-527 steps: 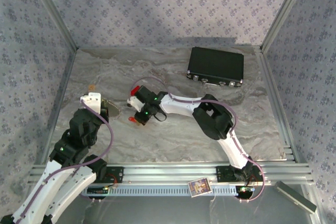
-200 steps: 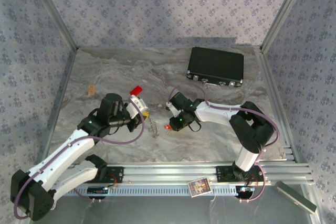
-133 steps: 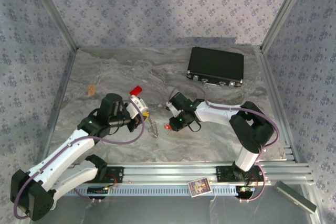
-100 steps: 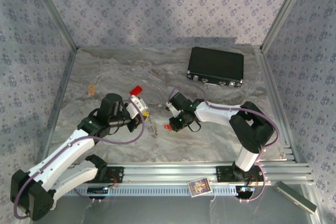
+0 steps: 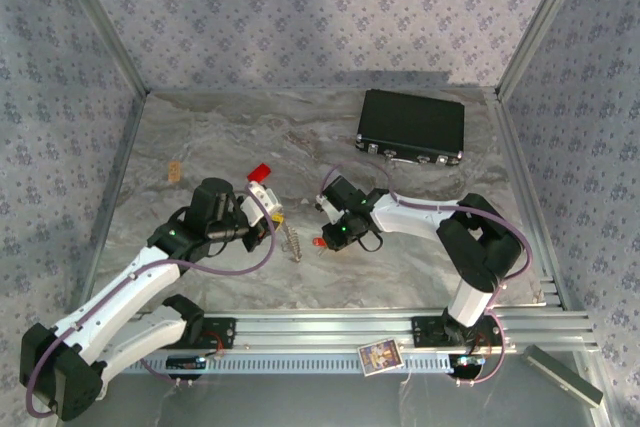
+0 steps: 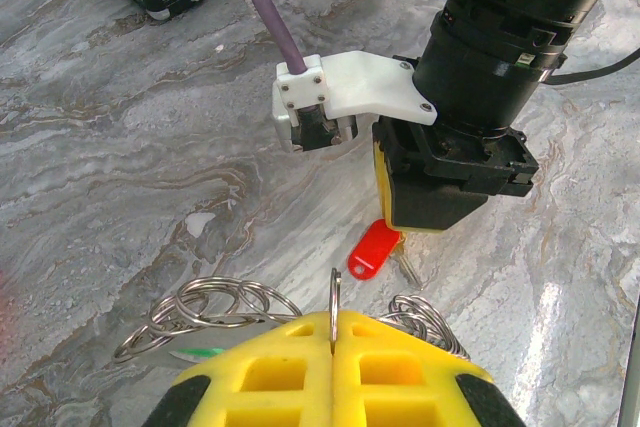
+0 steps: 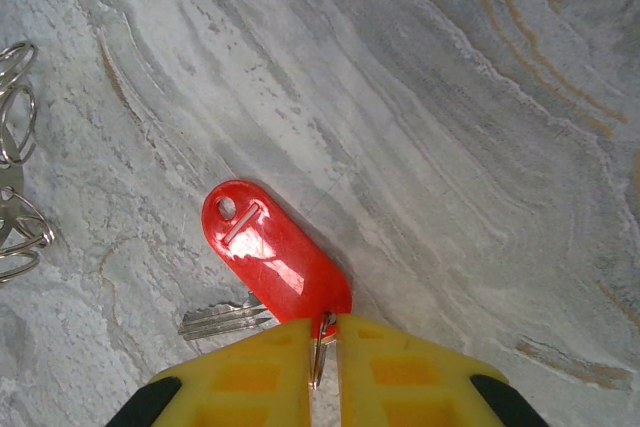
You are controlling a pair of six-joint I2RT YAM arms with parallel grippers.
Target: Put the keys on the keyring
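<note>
We see the left tool pressed together on the keyring, which stands on edge in the seam between its yellow fingers. Below it a tangle of rings hangs over the marbled bench. Just beyond, the right tool points down at the bench, its fingers nearly together around the small metal link at the narrow end of the red key, whose tag lies flat on the bench with its metal blade beside it.
</note>
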